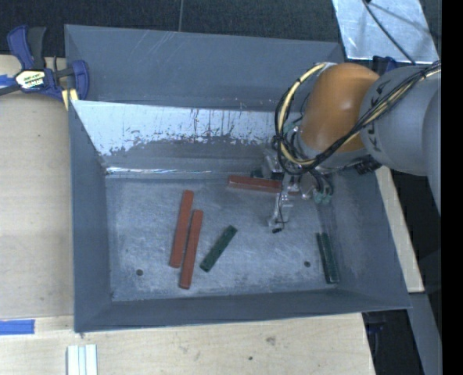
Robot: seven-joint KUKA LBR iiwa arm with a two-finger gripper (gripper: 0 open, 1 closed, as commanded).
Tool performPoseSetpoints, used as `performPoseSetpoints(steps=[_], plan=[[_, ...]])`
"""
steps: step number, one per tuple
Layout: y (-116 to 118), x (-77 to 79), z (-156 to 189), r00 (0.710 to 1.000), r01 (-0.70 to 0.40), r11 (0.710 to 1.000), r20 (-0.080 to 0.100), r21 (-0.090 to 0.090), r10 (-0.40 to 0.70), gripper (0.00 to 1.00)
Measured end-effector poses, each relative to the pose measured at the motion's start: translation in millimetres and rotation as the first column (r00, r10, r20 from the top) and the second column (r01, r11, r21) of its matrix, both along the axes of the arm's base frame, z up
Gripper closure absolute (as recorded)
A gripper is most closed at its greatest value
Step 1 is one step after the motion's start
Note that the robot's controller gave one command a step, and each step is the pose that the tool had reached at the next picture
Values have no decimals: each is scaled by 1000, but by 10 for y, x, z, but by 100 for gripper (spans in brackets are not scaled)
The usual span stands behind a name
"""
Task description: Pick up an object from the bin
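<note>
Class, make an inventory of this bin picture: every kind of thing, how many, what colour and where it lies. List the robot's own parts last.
Bin: one, grey metal, holding all the loose things.
Paired sticks: two, red-brown, side by side left of the floor's centre.
Single red-brown stick: one, near the back wall, its right end hidden behind the gripper.
Middle green stick: one, dark green, just right of the pair.
Right green stick: one, dark green, by the right wall.
Gripper: one, metal, above the floor right of centre.
Arm: one, grey, with orange cover, reaching in from the right.

Tool (pixel 278 222) low in bin (pixel 89 233), red stick (pixel 249 183) beside
</note>
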State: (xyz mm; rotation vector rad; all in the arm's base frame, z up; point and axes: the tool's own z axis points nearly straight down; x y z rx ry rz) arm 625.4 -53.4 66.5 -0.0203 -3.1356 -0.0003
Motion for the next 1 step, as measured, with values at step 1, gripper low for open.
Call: performPoseSetpoints(steps=[1], plan=[[495, -49, 48, 990, 141, 990, 7, 1, -141, 0]])
